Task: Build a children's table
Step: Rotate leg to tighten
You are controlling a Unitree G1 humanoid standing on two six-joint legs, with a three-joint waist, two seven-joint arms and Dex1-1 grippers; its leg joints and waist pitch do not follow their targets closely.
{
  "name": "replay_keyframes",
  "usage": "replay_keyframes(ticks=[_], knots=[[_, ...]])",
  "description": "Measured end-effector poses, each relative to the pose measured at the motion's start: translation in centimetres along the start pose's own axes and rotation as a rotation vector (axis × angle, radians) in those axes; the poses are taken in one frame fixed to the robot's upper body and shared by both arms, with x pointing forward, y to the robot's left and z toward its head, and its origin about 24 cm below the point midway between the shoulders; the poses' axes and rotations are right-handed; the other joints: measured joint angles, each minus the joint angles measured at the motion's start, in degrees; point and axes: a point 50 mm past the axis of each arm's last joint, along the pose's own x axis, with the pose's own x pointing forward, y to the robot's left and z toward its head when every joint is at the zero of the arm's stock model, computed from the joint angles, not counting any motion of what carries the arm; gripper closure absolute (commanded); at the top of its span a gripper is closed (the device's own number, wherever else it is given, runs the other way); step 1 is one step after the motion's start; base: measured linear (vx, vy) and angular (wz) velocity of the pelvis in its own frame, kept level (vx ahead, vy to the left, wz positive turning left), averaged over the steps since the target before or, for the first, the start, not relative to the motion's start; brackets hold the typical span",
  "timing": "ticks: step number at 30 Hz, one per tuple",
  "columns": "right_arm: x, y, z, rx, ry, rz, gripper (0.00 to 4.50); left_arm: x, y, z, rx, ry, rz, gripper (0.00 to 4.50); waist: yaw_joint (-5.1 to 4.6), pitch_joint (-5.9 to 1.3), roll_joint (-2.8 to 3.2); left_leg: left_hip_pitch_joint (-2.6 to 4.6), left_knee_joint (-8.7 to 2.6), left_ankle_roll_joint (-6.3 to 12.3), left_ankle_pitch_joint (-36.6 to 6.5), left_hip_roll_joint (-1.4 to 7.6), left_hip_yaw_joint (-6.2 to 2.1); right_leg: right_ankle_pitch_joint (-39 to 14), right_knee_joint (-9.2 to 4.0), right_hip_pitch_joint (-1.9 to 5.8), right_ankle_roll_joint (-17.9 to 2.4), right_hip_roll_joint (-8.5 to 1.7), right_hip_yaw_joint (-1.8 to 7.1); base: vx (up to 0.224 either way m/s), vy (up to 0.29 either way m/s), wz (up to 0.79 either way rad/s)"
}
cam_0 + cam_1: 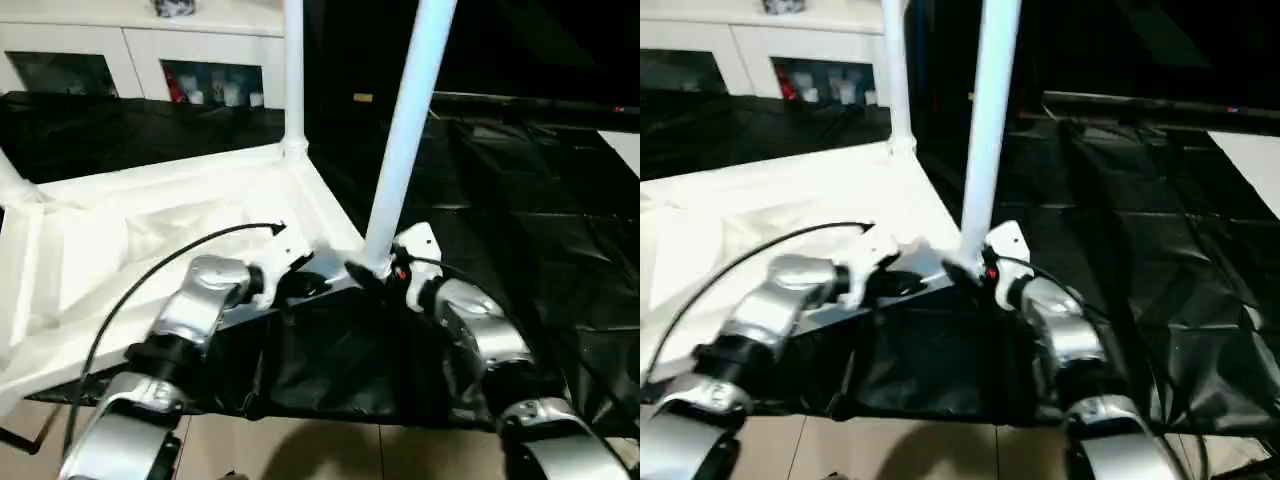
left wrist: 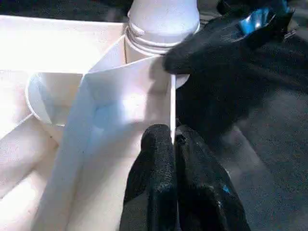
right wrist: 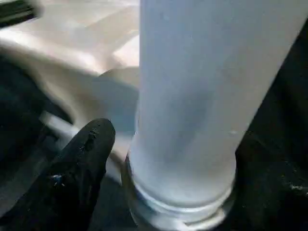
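The work surface (image 1: 560,200) is draped in black sheeting, with white cabinets (image 1: 140,50) behind it whose glass-fronted bays hold a few small items too blurred to name. On it the children's table (image 1: 150,230) lies upside down, its white top with the underside ribs facing up. One leg (image 1: 293,70) already stands in the far corner socket, and a second leg (image 1: 405,140) rises, leaning a little, from the near corner socket (image 2: 159,43). The left claw (image 2: 174,144) is pinched shut on the thin edge wall of the tabletop just beside that socket, steadying it. The right claw (image 1: 372,272) sits at the foot of the near leg with a finger (image 3: 82,163) on one side of it; its jaws look parted, but I cannot tell whether they actually grip the leg. The step in hand seems to be seating this leg: best to keep the top pinned, bring the leg upright over the socket, then press or twist along its axis until the threaded collar sits flush.
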Motion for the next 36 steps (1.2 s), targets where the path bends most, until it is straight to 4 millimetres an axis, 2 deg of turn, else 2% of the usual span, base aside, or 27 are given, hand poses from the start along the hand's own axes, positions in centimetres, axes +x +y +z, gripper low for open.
replay_keyframes(ticks=[4,8,20,31,34,36], knots=[[-1.1,0.3,0.0,-0.064,0.033,0.174,0.64,-0.8,-0.2,-0.4,0.022,0.017,-0.096,4.5,0.2,0.08,-0.17,-0.02,0.11,0.0,0.0,-0.01,0.0,0.0,0.0,0.03,0.0,-0.03,0.01,0.0,0.0,0.0],[-1.9,0.9,0.1,-0.064,0.046,0.348,0.97,-1.4,-0.6,-0.6,0.032,0.033,-0.205,4.5,1.19,0.12,-0.17,-0.1,0.18,0.0,0.0,-0.03,0.03,0.0,-0.02,0.03,-0.1,-0.08,0.02,0.0,0.0,0.0],[-2.8,1.5,0.3,-0.071,0.087,0.518,1.82,-2.1,-1.1,-0.9,0.037,0.06,-0.323,4.5,1.6,0.19,-0.01,-0.12,0.2,-0.01,0.0,-0.02,0.02,0.0,0.0,0.03,-0.1,-0.08,0.0,0.0,0.0,0.0],[-2.8,1.6,0.1,-0.058,0.078,0.475,1.87,-2.0,-1.1,-1.1,0.037,0.05,-0.293,4.5,1.61,0.18,0.0,-0.06,0.35,-0.01,0.0,0.0,0.02,0.1,0.11,0.06,-0.1,-0.08,0.01,0.0,0.0,0.0],[-2.1,1.4,-0.1,-0.036,0.059,0.356,1.87,-1.8,-0.8,-1.1,0.031,0.037,-0.215,4.5,1.21,0.18,0.0,0.05,0.49,-0.02,0.0,-0.01,-0.01,0.1,0.14,0.15,-0.1,-0.08,0.03,0.0,0.0,0.0],[-1.3,1.1,-0.2,-0.005,0.035,0.241,1.87,-1.6,-0.5,-1.1,0.022,0.024,-0.146,4.5,0.49,0.17,0.01,0.08,0.54,-0.02,0.0,-0.03,-0.01,0.1,0.12,0.15,0.0,-0.08,0.07,0.0,0.0,0.0]])
